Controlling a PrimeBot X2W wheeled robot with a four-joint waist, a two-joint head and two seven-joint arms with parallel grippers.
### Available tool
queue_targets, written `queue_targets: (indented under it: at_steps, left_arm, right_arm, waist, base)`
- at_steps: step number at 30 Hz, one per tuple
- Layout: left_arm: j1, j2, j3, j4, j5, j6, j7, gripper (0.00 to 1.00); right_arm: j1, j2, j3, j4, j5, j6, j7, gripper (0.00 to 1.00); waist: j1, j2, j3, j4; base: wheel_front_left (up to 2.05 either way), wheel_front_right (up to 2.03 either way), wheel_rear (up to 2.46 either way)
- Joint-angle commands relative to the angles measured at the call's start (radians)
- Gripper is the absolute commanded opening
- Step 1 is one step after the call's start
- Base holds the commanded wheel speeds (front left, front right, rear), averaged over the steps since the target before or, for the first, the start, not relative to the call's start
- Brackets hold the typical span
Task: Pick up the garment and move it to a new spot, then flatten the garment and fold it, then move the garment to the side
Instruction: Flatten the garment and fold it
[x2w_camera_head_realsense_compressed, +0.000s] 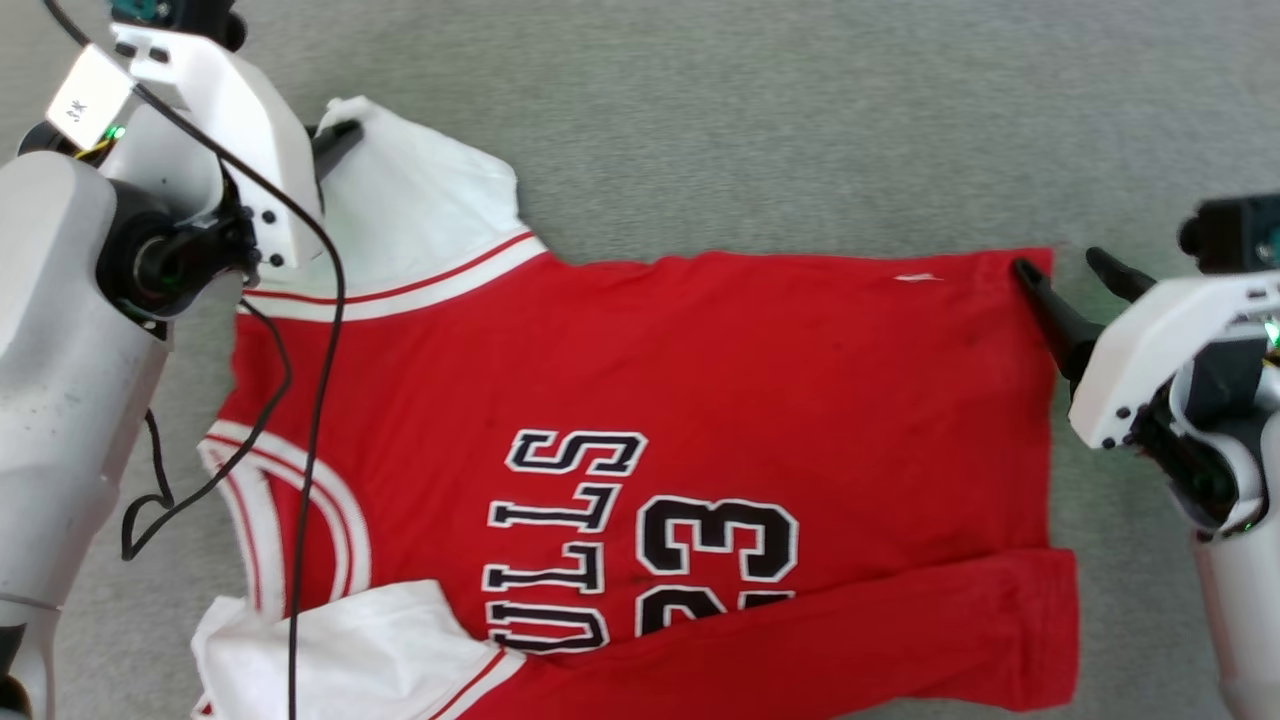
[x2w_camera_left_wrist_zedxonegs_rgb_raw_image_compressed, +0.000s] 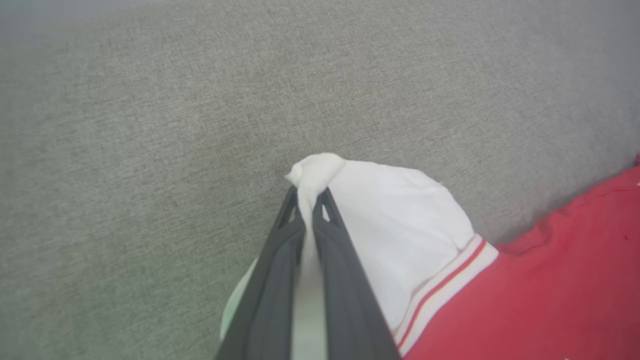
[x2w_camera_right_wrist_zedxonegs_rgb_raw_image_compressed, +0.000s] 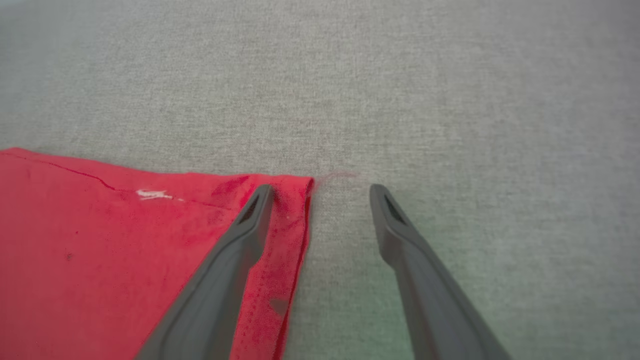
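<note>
The shirt (x2w_camera_head_realsense_compressed: 750, 400) lies spread on the grey cloth-covered worktop (x2w_camera_head_realsense_compressed: 800, 120), its lettering up, its collar toward the robot's left and its hem toward the right. Its near long edge is folded over onto the front. The left gripper (x2w_camera_left_wrist_zedxonegs_rgb_raw_image_compressed: 310, 200) has its fingers pinched tight on the tip of the far white sleeve (x2w_camera_left_wrist_zedxonegs_rgb_raw_image_compressed: 400, 220). The right gripper (x2w_camera_right_wrist_zedxonegs_rgb_raw_image_compressed: 321, 192) is at the far hem corner with its fingers wide apart, one over the red cloth by the hem and the other over bare worktop just beside it.
</note>
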Motion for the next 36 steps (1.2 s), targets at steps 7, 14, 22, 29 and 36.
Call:
queue_targets:
  at_steps: [7, 14, 22, 29, 36]
  left_arm:
    - [0.029, 0.001, -0.019, -0.107, 0.005, -0.002, -0.047, 0.0]
    - [0.073, 0.015, -0.019, -0.155, -0.001, -0.002, -0.082, 0.0]
    - [0.153, 0.02, 0.019, -0.175, -0.046, 0.008, -0.147, 0.0]
    - [0.293, 0.048, 0.058, -0.228, -0.094, 0.025, -0.224, 0.0]
    - [0.494, 0.076, 0.063, -0.336, -0.108, 0.077, -0.297, 0.0]
  right_arm:
    - [-0.073, -0.075, 0.122, 0.093, 0.027, 0.0, 0.313, 1.0]
    - [-0.059, -0.106, 0.16, 0.134, 0.04, 0.001, 0.503, 0.0]
    - [-0.079, -0.108, 0.002, 0.021, 0.023, -0.001, 0.402, 0.0]
    - [0.051, -0.06, -0.111, -0.075, 0.007, -0.001, 0.338, 0.0]
    - [0.214, -0.009, -0.147, -0.142, 0.0, -0.001, 0.284, 0.0]
  waist:
    - [-0.0002, 0.0, 0.01, 0.075]
    - [-0.0002, 0.0, -0.001, 0.102]
    - [-0.0002, 0.0, -0.074, 0.129]
    - [-0.0002, 0.0, -0.169, 0.159]
    - [-0.0002, 0.0, -0.241, 0.185]
  base:
    - [0.0, 0.0, 0.0]
    - [0.0, 0.0, 0.0]
    - [0.0, 0.0, 0.0]
    - [0.0, 0.0, 0.0]
    - [0.0, 0.0, 0.0]
